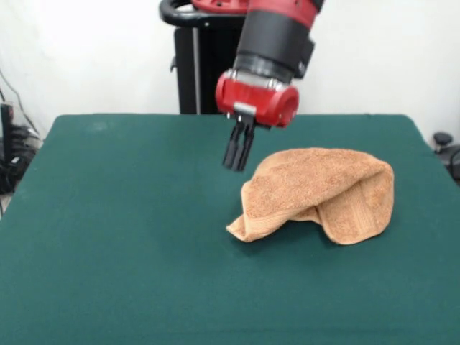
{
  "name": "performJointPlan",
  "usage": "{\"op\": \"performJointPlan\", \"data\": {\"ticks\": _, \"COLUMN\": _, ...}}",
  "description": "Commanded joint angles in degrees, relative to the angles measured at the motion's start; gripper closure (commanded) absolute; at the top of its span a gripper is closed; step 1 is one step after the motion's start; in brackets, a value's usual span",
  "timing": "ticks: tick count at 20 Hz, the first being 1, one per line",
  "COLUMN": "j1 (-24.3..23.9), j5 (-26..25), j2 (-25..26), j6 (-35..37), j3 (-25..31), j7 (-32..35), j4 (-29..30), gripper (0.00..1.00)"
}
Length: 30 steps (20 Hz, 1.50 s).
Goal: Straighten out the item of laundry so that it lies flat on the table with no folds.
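The light orange-tan towel lies crumpled in a folded heap on the right half of the dark green table. One flap hangs over itself at the front right, and a corner points toward the front left. My gripper hangs above the table just left of the towel's upper left edge, clear of the cloth. Its black fingers are close together and hold nothing. The towel's woven band shows along the front right fold; the white loop tag is hidden.
The robot's black pedestal stands behind the table's far edge. Dark cables and gear sit off the table's left side, and a dark object sits off its right side.
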Motion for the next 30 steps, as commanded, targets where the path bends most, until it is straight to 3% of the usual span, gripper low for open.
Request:
{"op": "performJointPlan", "data": {"ticks": 1, "j1": -6.0, "j5": -8.1, "j2": 7.4, "j6": -6.7, "j3": 19.3, "j7": 23.0, "j4": 0.4, "gripper": 1.0}}
{"op": "performJointPlan", "data": {"ticks": 7, "j1": -8.9, "j5": -10.7, "j2": 7.8, "j6": -5.4, "j3": 23.0, "j7": 24.6, "j4": 1.4, "gripper": 1.0}}
{"op": "performJointPlan", "data": {"ticks": 10, "j1": -5.5, "j5": -10.1, "j2": 7.9, "j6": -7.1, "j3": 19.1, "j7": 22.1, "j4": 0.3, "gripper": 1.0}}
{"op": "performJointPlan", "data": {"ticks": 11, "j1": -4.2, "j5": -10.2, "j2": 8.1, "j6": -7.0, "j3": 17.4, "j7": 20.8, "j4": -0.6, "gripper": 0.0}}
{"op": "performJointPlan", "data": {"ticks": 14, "j1": -2.2, "j5": -10.0, "j2": 8.7, "j6": -7.9, "j3": 14.7, "j7": 18.3, "j4": -2.2, "gripper": 0.0}}
{"op": "performJointPlan", "data": {"ticks": 17, "j1": -0.6, "j5": -6.7, "j2": 8.8, "j6": -12.4, "j3": 12.7, "j7": 21.3, "j4": -1.7, "gripper": 0.0}}
{"op": "performJointPlan", "data": {"ticks": 23, "j1": 2.4, "j5": -2.4, "j2": 7.8, "j6": -13.7, "j3": 9.3, "j7": 21.4, "j4": -1.0, "gripper": 0.0}}
{"op": "performJointPlan", "data": {"ticks": 26, "j1": 4.2, "j5": 0.3, "j2": 8.0, "j6": -11.7, "j3": 6.5, "j7": 17.9, "j4": -2.3, "gripper": 0.0}}
{"op": "performJointPlan", "data": {"ticks": 30, "j1": 10.9, "j5": 10.0, "j2": 7.2, "j6": -6.3, "j3": -2.6, "j7": 10.7, "j4": -2.3, "gripper": 0.0}}
